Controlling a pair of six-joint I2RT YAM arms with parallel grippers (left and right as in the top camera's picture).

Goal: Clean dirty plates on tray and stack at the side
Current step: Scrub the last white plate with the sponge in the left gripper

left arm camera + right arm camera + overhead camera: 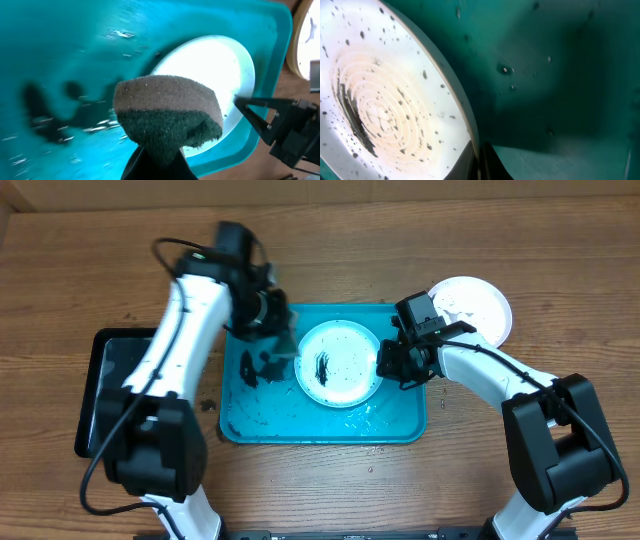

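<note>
From overhead, the tray (400,418) lies in the middle of the table (560,240), its floor wet and marked with black smears (250,370) at its left end. One plate (340,365) sits in the tray right of centre, with a dark streak and specks on its white face. The left tool (279,334) is clenched on a sponge (284,340) over the tray's upper left, just beside the plate. The right tool (386,365) meets the plate's right edge. A second plate (472,308) rests on the table at upper right, outside the tray, and a black tray (105,380) sits at far left.

The left wrist view has the sponge (167,112) filling the centre, gripped from below by the left tool (155,160), green scrub face towards the tool and clear of the plate (220,65). The right tool (245,106) points at the plate's rim from the right.

The right wrist view shows the speckled plate (385,100) at left and the right tool (480,162) closed at the bottom, apparently pinching the rim.

The plate looks stiff and light, and probably slick when wet. The rim is the only real hold. The sponge is soft and will give under pressure.
</note>
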